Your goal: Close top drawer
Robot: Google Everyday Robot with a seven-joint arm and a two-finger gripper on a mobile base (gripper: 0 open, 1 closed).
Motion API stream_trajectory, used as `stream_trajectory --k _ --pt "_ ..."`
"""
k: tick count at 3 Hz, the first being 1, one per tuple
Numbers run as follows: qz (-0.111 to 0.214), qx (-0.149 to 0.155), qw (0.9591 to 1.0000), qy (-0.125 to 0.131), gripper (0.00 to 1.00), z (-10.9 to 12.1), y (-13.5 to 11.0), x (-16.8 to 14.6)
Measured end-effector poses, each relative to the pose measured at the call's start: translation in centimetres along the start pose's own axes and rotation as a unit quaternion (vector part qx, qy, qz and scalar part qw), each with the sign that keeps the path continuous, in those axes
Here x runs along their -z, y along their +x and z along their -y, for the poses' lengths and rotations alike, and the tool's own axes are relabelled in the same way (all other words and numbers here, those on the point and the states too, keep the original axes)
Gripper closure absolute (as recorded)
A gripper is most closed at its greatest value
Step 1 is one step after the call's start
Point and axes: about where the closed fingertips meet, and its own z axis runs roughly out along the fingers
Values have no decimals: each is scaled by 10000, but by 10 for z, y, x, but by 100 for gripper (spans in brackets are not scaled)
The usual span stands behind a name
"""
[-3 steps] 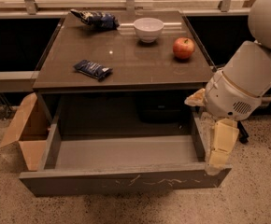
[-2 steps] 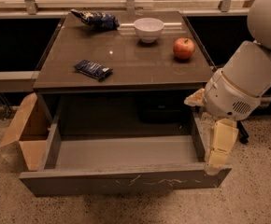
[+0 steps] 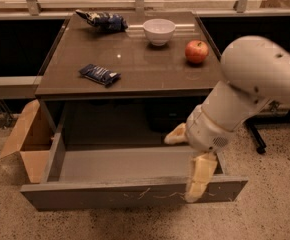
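The top drawer (image 3: 110, 196) is pulled far out from under the table, and its inside looks empty. Its flat grey front panel has whitish scratches near the middle and right. My gripper (image 3: 181, 168) is at the drawer's front right, on the end of the white arm (image 3: 245, 89). Its beige fingers stand apart. One finger (image 3: 200, 176) hangs down over the top edge of the front panel. The other finger (image 3: 175, 135) points left above the drawer's inside. The gripper holds nothing.
The brown table top (image 3: 150, 69) carries an apple (image 3: 196, 51), a white bowl (image 3: 159, 31), a dark snack packet (image 3: 100, 74) and a blue bag (image 3: 102, 20). An open cardboard box (image 3: 27, 139) stands left of the drawer. A chair base (image 3: 257, 136) is at right.
My gripper has moved left along the drawer's front and lower, so its hanging finger now overlaps the front panel. The drawer stands as far out as before.
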Motion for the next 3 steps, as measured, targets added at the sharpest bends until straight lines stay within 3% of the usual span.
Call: stream_trajectory --k 1,2,3 --pt "125 338 9993 -135 40 -4 -9 -46" --pt "138 482 9982 -342 71 -12 -15 -96" --pt "67 422 9979 -495 99 -18 -12 -130"
